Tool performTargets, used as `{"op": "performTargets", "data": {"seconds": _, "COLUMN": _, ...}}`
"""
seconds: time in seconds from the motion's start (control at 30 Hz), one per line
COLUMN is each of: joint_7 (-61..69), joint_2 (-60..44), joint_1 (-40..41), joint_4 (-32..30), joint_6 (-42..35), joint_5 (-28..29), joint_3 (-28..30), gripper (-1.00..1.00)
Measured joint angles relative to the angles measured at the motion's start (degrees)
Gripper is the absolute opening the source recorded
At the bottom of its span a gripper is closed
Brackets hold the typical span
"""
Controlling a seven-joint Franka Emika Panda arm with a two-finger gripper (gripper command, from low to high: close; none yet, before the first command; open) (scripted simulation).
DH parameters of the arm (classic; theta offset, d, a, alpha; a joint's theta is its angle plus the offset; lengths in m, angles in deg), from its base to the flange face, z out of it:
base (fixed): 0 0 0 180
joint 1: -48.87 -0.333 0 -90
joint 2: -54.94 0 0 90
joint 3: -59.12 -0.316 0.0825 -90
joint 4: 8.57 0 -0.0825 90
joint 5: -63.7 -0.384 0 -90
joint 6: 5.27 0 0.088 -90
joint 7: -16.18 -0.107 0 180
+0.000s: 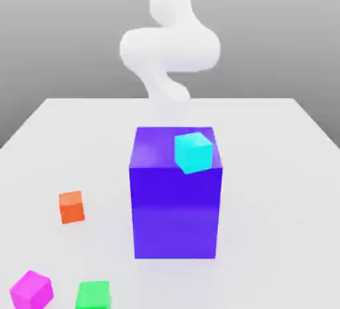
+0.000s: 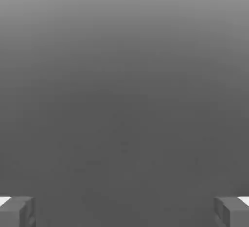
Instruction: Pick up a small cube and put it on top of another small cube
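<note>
The cyan cube (image 1: 193, 152) rests on the top face of the large purple block (image 1: 175, 208), at that face's corner toward the exterior view's right and near the front edge. The gripper (image 2: 124, 211) is spread wide, its fingertips (image 2: 17, 210) far apart with nothing between them. The orange cube (image 1: 72, 207), magenta cube (image 1: 31, 289) and green cube (image 1: 93, 295) lie on the table (image 1: 279, 188).

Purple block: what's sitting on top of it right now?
A small cyan cube rests on the purple block, near its top's exterior-view right edge. The surface directly under the cube is covered.
</note>
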Motion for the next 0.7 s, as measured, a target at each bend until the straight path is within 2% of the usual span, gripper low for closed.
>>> {"op": "performTargets", "data": {"seconds": 0.4, "joint_7": 5.0, "joint_2": -25.2, "joint_1": 0.6, "joint_4": 0.8, "joint_6": 6.8, "joint_5": -5.8, "joint_3": 8.8, "gripper": 0.00}}
{"op": "performTargets", "data": {"seconds": 0.7, "joint_7": 9.2, "joint_2": -44.0, "joint_1": 4.5, "joint_4": 1.3, "joint_6": 11.8, "joint_5": -10.7, "joint_3": 12.4, "gripper": 0.00}}
